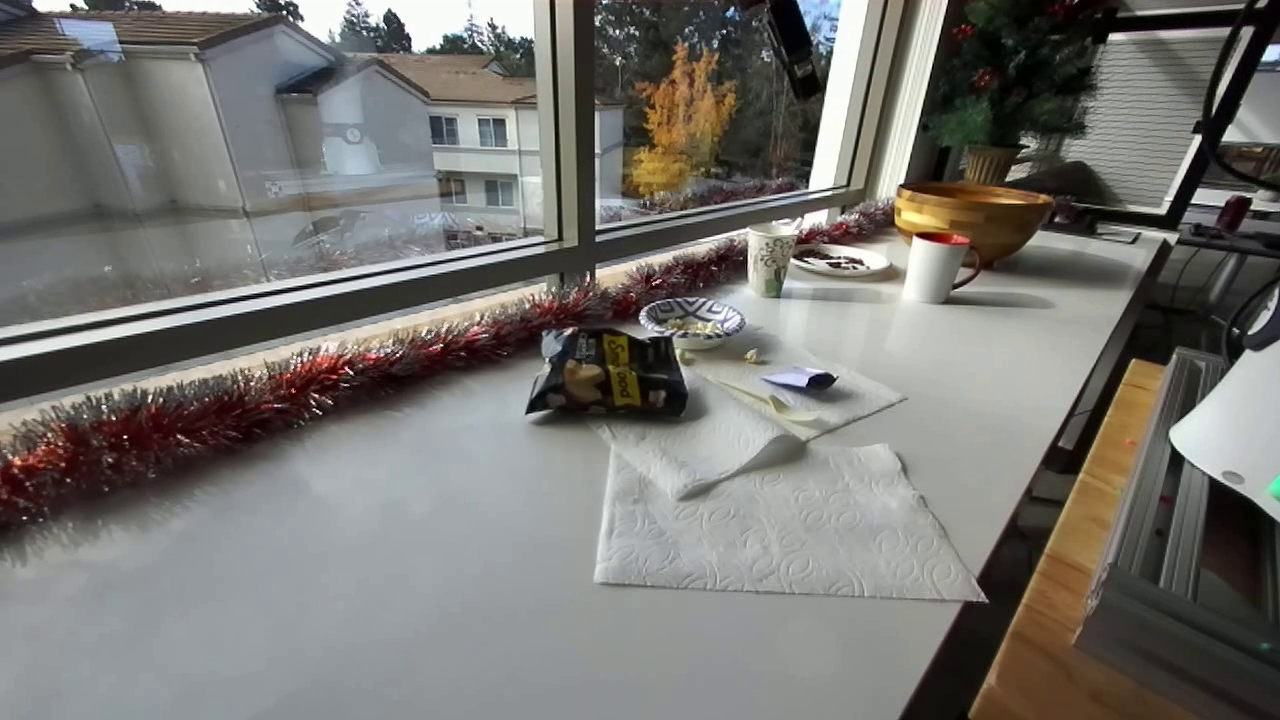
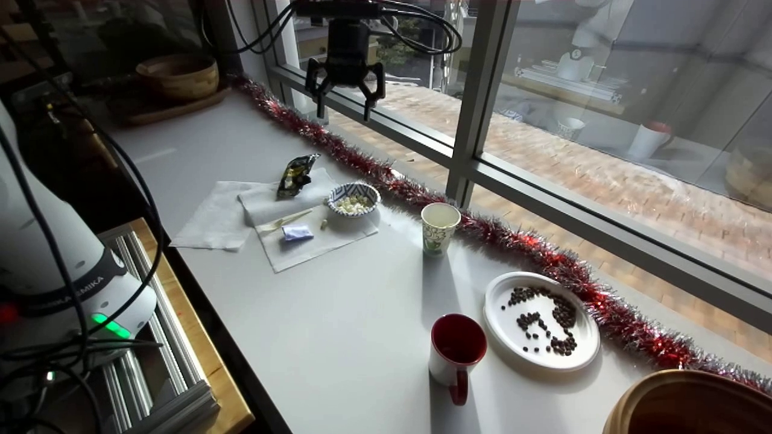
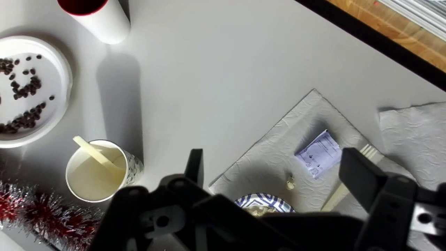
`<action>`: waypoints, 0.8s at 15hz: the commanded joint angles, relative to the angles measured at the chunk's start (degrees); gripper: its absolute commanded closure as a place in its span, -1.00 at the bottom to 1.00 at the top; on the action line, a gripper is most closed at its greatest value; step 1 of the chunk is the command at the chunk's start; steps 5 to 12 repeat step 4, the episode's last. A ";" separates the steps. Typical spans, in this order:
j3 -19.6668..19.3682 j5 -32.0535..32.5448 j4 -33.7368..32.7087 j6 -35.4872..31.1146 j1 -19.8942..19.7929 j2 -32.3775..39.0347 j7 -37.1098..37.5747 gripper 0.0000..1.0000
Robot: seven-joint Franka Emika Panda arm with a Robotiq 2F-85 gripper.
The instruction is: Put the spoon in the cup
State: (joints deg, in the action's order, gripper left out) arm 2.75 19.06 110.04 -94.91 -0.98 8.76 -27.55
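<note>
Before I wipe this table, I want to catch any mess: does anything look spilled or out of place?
Yes, a small spill: a pale crumb, probably popcorn, lies on the paper towel outside the patterned bowl. It looks odd because similar pale pieces sit inside the bowl.

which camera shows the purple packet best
The wrist view: it looks down on the purple packet, larger there and with its printed marks showing. In both exterior views it is smaller, with no print I can make out.
</note>
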 commanded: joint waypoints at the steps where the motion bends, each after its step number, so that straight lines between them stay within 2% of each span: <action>1: 0.05 0.55 1.60 -0.23 1.10 -1.23 0.54 -1.00; 4: -0.07 0.95 3.75 -1.19 1.32 -2.83 0.75 -1.00; 12: -0.07 0.95 3.75 -1.19 1.32 -2.83 0.75 -1.00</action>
